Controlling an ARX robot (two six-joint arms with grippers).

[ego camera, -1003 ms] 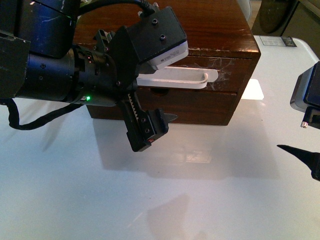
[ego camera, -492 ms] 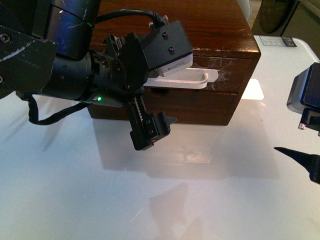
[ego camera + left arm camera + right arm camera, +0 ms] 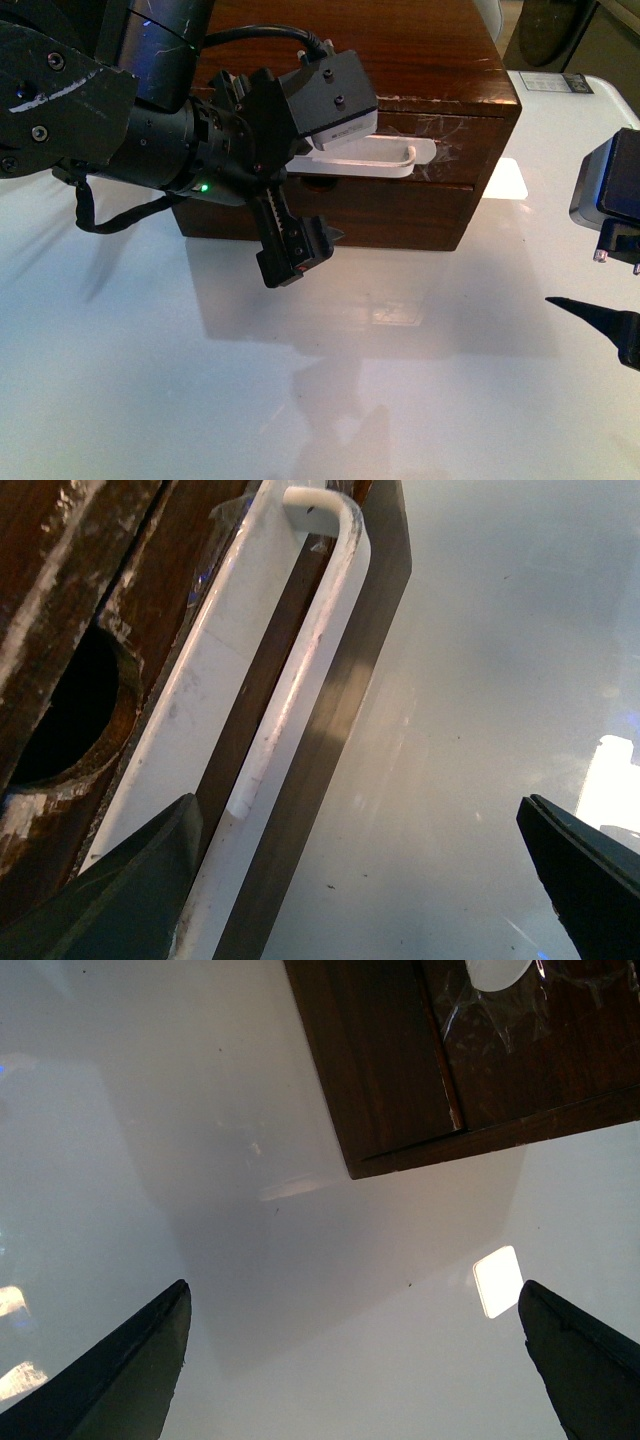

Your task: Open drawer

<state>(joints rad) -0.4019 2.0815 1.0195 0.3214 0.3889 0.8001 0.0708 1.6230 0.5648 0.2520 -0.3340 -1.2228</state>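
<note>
The drawer [image 3: 455, 140] is the upper front of a dark-brown wooden chest [image 3: 420, 50] and looks shut. Its long white bar handle [image 3: 385, 160] is partly hidden by my left arm. My left gripper [image 3: 300, 250] is open and hangs just in front of the chest, below the handle's left part. In the left wrist view the handle [image 3: 300, 680] runs close beside one finger [image 3: 140, 880], next to the half-round notch [image 3: 70, 710]; the left gripper [image 3: 360, 880] holds nothing. My right gripper [image 3: 610, 325] is open and empty at the far right, over the table [image 3: 355, 1360].
The plain lower front panel [image 3: 400, 215] sits under the drawer. The chest stands on a glossy white table [image 3: 400, 380] with a bright light patch [image 3: 505, 180]. The chest's corner [image 3: 400, 1080] shows in the right wrist view. A small label [image 3: 555, 83] lies at the back right.
My left arm has turned and lowered a little, bringing the gripper slightly closer to the chest front. The right gripper has drifted slightly sideways. The drawer has not moved.
</note>
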